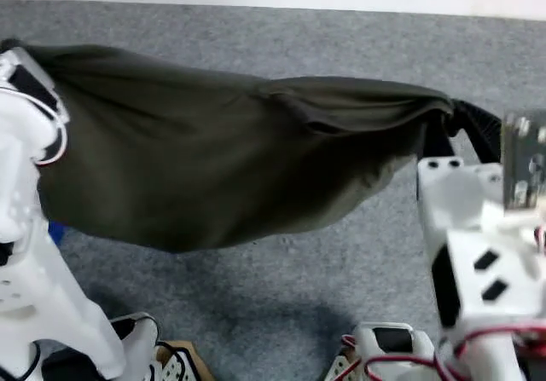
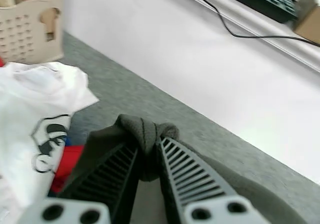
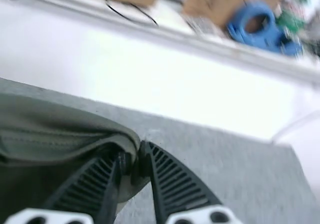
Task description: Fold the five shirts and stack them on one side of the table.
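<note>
A dark olive shirt (image 1: 205,159) hangs stretched above the grey table between the two arms. My left gripper (image 2: 147,156) is shut on a bunched corner of this shirt (image 2: 147,131), at the left of the high view (image 1: 26,70). My right gripper (image 3: 131,161) is shut on the shirt's opposite edge (image 3: 60,134), at the right of the high view (image 1: 444,121). The cloth sags in the middle and its lower hem droops toward the table. A white printed shirt (image 2: 35,114) lies crumpled on the table beside the left gripper, with red cloth (image 2: 67,164) under it.
Grey felt table (image 1: 281,304) under the shirt. A perforated beige basket (image 2: 30,31) stands near the white shirt. White wall (image 2: 200,58) runs along the table's far edge, with a cable and boxes behind it. Arm bases (image 1: 384,351) sit at the near edge.
</note>
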